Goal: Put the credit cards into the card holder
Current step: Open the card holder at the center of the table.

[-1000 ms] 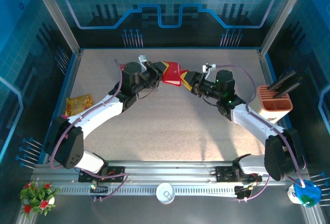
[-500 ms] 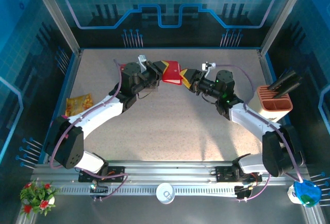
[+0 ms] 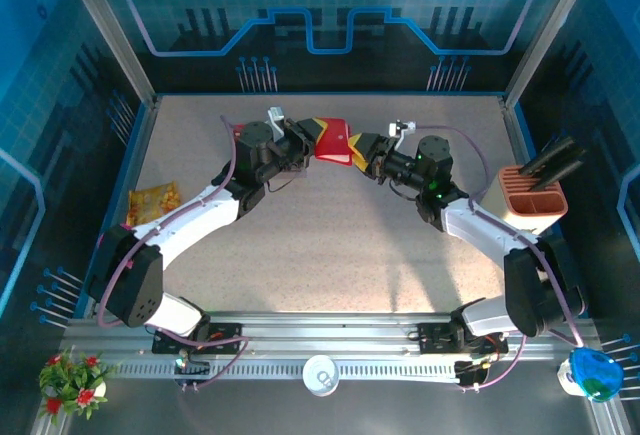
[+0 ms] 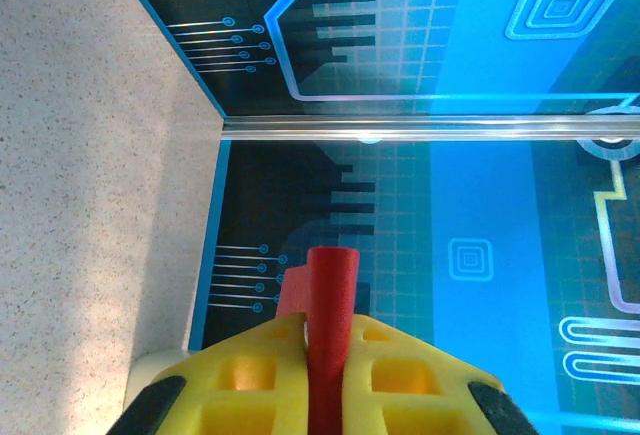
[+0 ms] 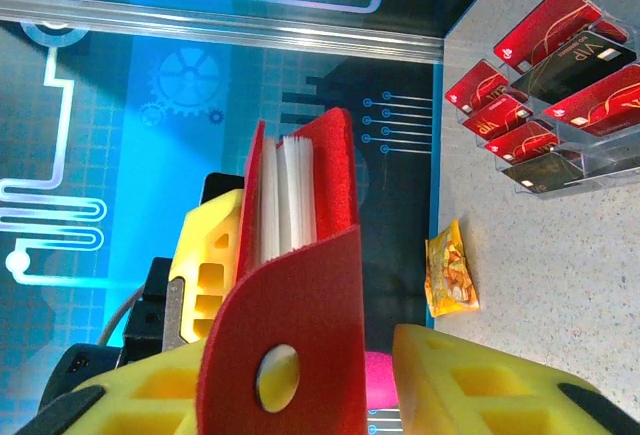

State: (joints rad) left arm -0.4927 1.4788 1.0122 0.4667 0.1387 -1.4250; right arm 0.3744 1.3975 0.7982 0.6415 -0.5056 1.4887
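Observation:
The red card holder (image 3: 338, 140) hangs in the air over the far middle of the table, between both grippers. My left gripper (image 3: 313, 139) is shut on its left edge; in the left wrist view the red card holder (image 4: 330, 285) sticks up between the pressed yellow fingers of that gripper (image 4: 325, 330). My right gripper (image 5: 330, 355) is open around the card holder's (image 5: 300, 285) loose flap, which lies against one finger (image 5: 160, 395), with a gap to the other finger (image 5: 470, 375). Pale pockets show inside. Red and black credit cards (image 5: 540, 85) stand in a clear rack on the table.
A yellow-orange snack packet (image 3: 153, 202) lies by the left wall, and the packet (image 5: 452, 280) also appears in the right wrist view. A salmon-pink compartment box (image 3: 533, 200) with black items stands at the right edge. Blue walls close in the table.
My right gripper has moved a little left and farther back, closer onto the holder's flap, and its jaws have narrowed slightly. The left gripper keeps its hold, unmoved.

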